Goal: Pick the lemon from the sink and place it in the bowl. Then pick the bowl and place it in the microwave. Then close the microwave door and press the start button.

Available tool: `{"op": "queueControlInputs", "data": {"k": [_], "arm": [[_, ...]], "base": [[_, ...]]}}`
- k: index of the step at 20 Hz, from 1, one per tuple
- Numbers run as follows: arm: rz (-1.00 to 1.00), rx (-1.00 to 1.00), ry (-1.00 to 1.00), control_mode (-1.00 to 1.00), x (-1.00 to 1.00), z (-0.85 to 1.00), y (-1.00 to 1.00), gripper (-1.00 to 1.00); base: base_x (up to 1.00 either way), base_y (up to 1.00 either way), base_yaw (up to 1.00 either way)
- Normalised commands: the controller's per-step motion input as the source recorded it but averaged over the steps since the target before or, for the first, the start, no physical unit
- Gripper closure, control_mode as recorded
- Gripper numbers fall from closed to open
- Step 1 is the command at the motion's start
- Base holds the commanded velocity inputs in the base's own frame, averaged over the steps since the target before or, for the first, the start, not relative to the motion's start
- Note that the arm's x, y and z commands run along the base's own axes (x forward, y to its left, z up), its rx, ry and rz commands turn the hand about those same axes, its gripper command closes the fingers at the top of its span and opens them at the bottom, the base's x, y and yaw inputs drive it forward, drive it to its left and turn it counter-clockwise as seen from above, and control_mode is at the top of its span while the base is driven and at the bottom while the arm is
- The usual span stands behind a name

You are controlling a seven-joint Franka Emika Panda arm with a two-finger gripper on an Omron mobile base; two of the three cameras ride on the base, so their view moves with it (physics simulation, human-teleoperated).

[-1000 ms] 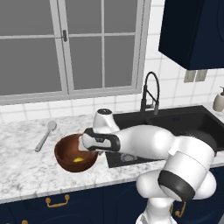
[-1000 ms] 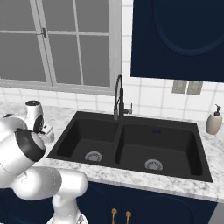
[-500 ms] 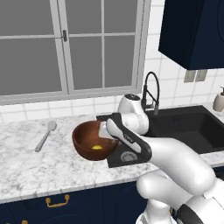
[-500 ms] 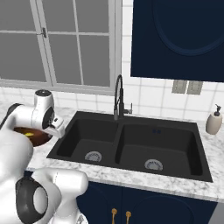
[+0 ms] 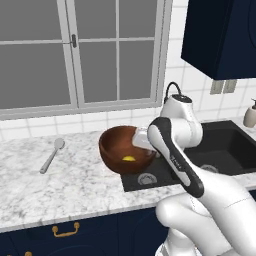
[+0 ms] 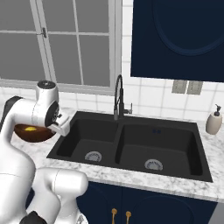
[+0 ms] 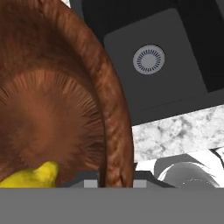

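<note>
The reddish-brown wooden bowl [image 5: 122, 148] hangs in the air over the left edge of the black sink [image 5: 225, 150]. The yellow lemon [image 5: 129, 159] lies inside it. My gripper [image 5: 143, 140] is shut on the bowl's right rim. From the right base view, the bowl [image 6: 31, 133] with the lemon [image 6: 29, 129] peeks out behind my arm, left of the sink [image 6: 131, 148]. In the hand view the bowl [image 7: 52, 109] is tilted, the lemon [image 7: 33, 177] rests low in it, and the rim runs between my fingertips. The microwave and its door are out of view.
A spoon [image 5: 51, 156] lies on the marble counter [image 5: 60, 185] to the left. The arched faucet [image 6: 118, 97] stands behind the sink, a soap dispenser [image 6: 214, 121] at its far right. A dark wall cabinet [image 6: 179, 39] hangs above.
My arm has lifted the bowl with the lemon off the counter and swung it right, toward the sink. The grip on the rim has held.
</note>
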Motion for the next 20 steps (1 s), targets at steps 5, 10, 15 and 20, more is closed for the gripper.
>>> {"op": "queueControlInputs", "data": {"k": [5, 10, 15, 20], "arm": [[-0.05, 0.02, 0.01, -1.00, -0.39, 0.52, -0.36, 1.00], [-0.09, 0.00, 0.09, -1.00, -0.29, 0.43, -0.40, 1.00], [-0.11, 0.00, 0.08, -1.00, -0.34, 0.45, -0.50, 1.00], [-0.08, 0.00, 0.02, -1.00, -0.35, 0.32, -0.24, 1.00]], "base": [[0.00, 0.00, 0.00], [0.00, 0.00, 0.00], [0.00, 0.00, 0.00], [0.00, 0.00, 0.00]]}}
